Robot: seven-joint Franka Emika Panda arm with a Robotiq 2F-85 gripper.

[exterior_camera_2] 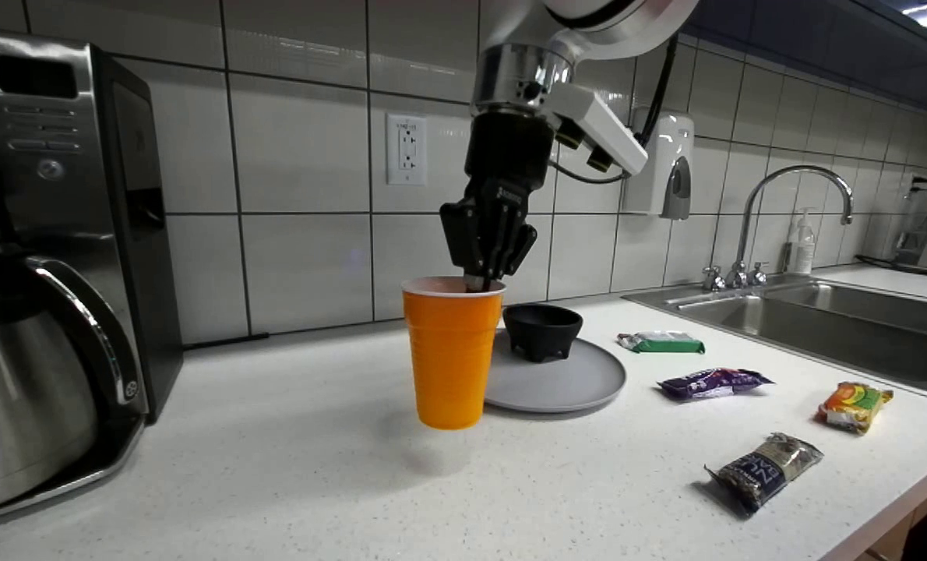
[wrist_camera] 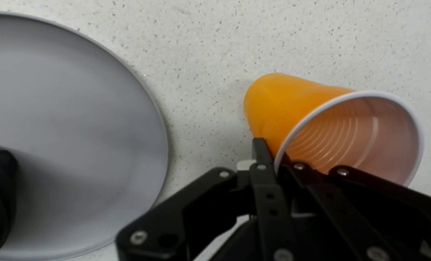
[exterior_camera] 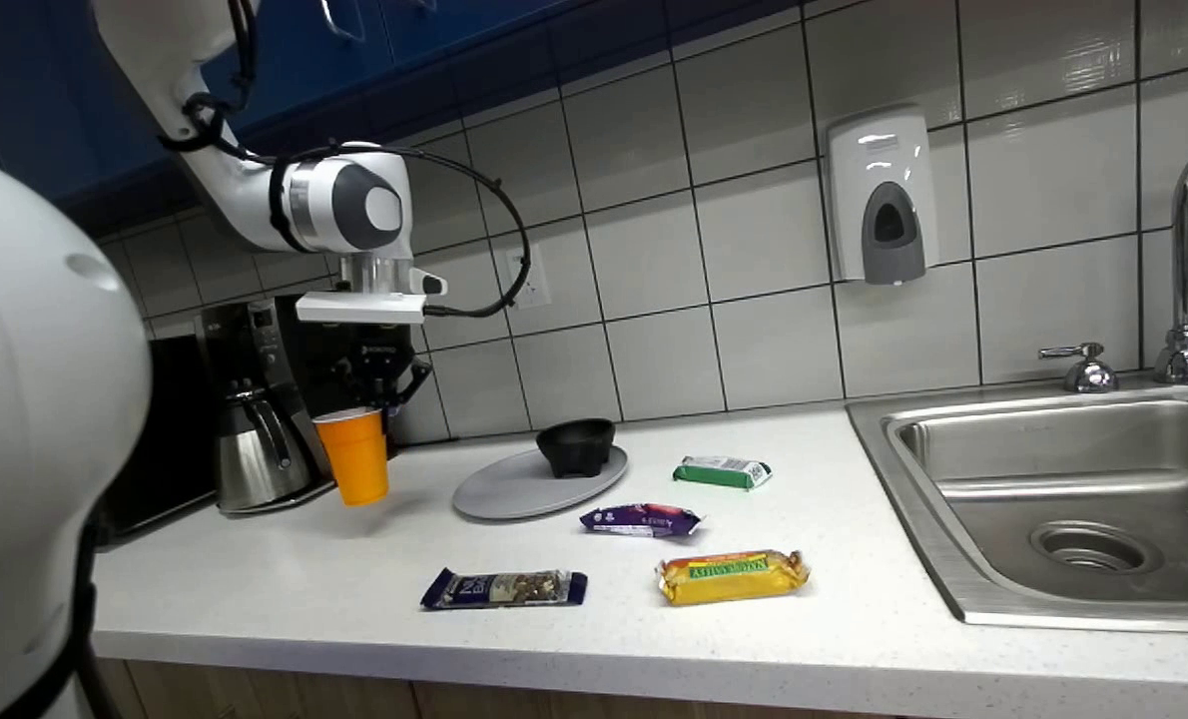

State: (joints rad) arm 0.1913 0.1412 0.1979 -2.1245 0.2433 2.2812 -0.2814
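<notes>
An orange cup with a white rim hangs a little above the white counter, its shadow falling below it. My gripper is shut on the cup's wall at the rim. In the wrist view, one finger lies against the outside of the cup and the other reaches inside, its tip partly hidden by the rim. The cup's visible interior holds nothing; it tilts slightly in an exterior view. Beside it on the counter rests a grey plate bearing a small black footed bowl.
Several wrapped bars lie on the counter: green, purple, yellow and dark blue. A coffee maker with a steel carafe stands near the cup. A steel sink is at the far end, with tiled wall behind.
</notes>
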